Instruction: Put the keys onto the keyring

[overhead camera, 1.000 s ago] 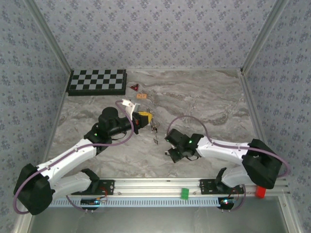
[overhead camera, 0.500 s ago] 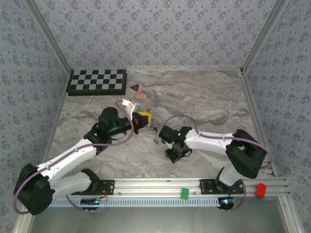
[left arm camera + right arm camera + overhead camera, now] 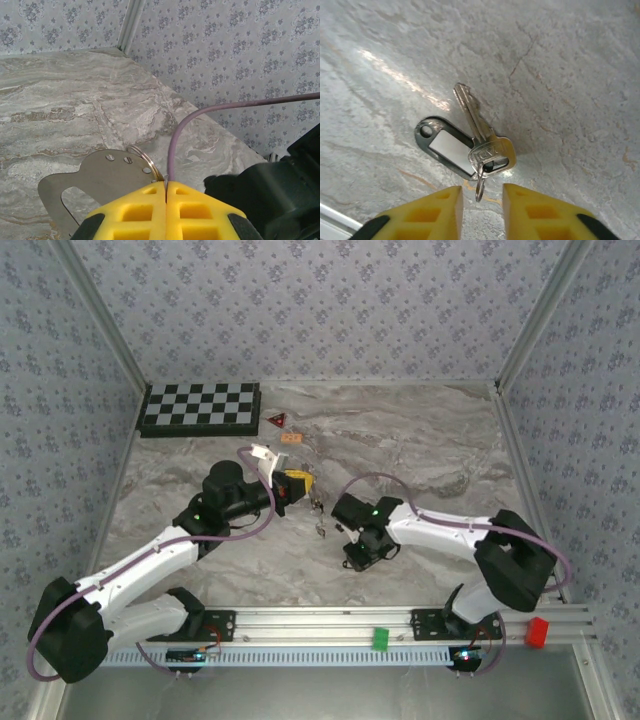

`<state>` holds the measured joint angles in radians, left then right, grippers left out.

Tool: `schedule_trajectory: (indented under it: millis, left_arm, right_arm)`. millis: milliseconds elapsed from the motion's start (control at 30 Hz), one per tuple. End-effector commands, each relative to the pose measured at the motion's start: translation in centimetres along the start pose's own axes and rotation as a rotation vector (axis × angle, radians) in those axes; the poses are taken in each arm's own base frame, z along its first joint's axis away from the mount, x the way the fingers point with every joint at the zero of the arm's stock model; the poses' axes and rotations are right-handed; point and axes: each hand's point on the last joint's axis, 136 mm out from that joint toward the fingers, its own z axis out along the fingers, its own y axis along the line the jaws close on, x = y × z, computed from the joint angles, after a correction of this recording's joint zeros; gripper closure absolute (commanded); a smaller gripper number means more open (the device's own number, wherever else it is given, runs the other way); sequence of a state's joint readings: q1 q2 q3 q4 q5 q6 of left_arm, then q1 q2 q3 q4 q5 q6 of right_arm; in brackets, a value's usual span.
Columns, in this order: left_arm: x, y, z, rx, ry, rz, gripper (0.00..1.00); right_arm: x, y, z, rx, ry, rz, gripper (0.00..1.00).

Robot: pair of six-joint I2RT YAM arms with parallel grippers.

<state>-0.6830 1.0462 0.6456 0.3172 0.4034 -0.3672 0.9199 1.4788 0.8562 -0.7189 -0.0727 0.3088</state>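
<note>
Right end effector (image 3: 481, 194) slightly parted, empty, key (image 3: 476, 126) blade pointing diagonally away, left end effector (image 3: 166, 189) clamping keyring (image 3: 148, 159)

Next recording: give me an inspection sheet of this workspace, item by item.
Surface: marbled table, no spills seen.
Job's things: key with black tag lies flat on the table; keyring carries a metal plate.
Clutter: checkerboard, red triangle, orange piece at the far left.
Grippers: left gripper shut on the keyring; right gripper open, astride the key's small ring.
Cables: purple cable loops along each arm.
Surroundings: patterned walls; green block and red block on the near rail.
</note>
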Motion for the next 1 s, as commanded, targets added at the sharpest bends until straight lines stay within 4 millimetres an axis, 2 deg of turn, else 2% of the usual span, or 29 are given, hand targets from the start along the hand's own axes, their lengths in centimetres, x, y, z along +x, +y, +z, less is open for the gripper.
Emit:
schedule_trajectory:
  millis: [0, 267, 433, 567, 967]
  left_arm:
    - [-2.0, -1.5, -0.4, 0.043, -0.063, 0.028, 1.0]
    - [-1.9, -1.4, -0.3, 0.044, -0.06, 0.025, 1.0]
    - [-1.8, -1.4, -0.1, 0.045, -0.057, 0.022, 1.0]
    - [-1.8, -1.0, -0.2, 0.029, -0.061, 0.018, 1.0]
    - [-2.6, 0.6, -1.4, -0.087, -0.127, 0.021, 1.0]
  right_arm:
    - [-0.4, 0.3, -0.4, -0.061, -0.072, 0.032, 0.68]
    - [-1.2, 0.1, -0.5, -0.145, -0.311, 0.093, 0.64]
    - [-1.3, 0.1, -1.1, -0.101, -0.411, 0.096, 0.63]
    - [-1.1, -0.5, -1.2, -0.024, -0.425, 0.14, 0.63]
    - [-0.8, 0.2, -0.1, 0.098, -0.378, 0.203, 0.62]
